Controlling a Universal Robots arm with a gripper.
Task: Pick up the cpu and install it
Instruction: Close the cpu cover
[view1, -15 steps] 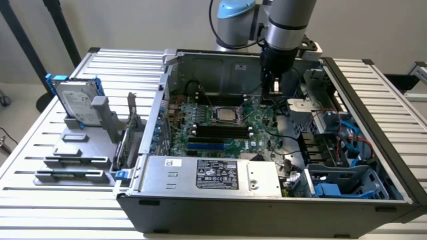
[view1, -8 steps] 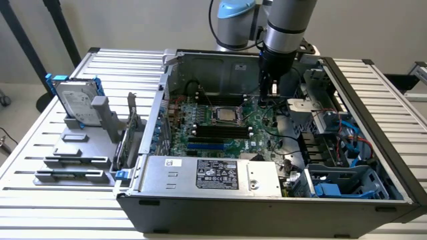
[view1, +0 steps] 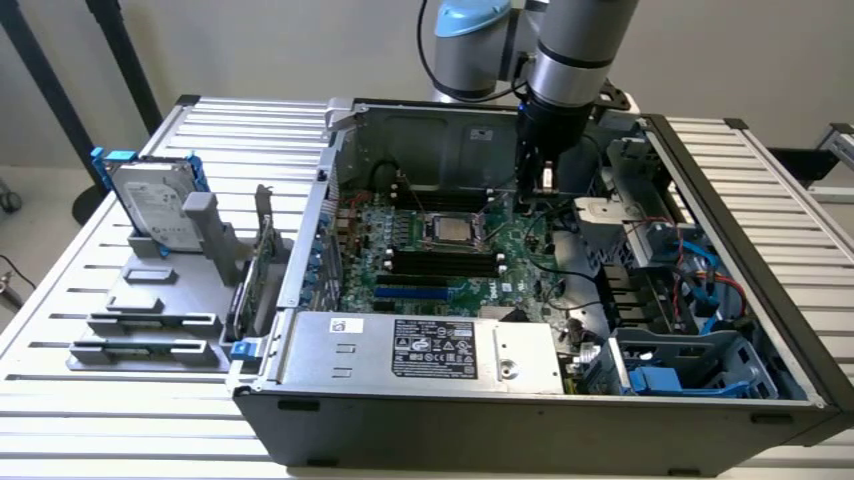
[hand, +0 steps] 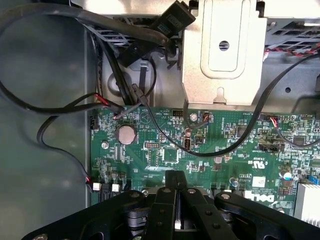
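Observation:
The cpu (view1: 447, 231), a small square chip with a silver-grey top, lies flat in the socket in the middle of the green motherboard (view1: 400, 215) inside the open computer case. My gripper (view1: 545, 188) hangs over the board, a little toward the exterior view's right of the cpu and apart from it. In the wrist view my gripper (hand: 176, 176) is shut, its black fingers (hand: 166, 200) pressed together with nothing between them, above the motherboard (hand: 225, 150) near a round coin battery (hand: 126, 134).
Black memory slots (view1: 434, 262) lie just in front of the socket. A power supply (view1: 427, 350) fills the case's front. Drive bays with blue parts (view1: 681, 375) and loose cables (hand: 60, 107) crowd the right side. A hard drive with blue brackets (view1: 154, 200) stands on a grey rack outside, at the left.

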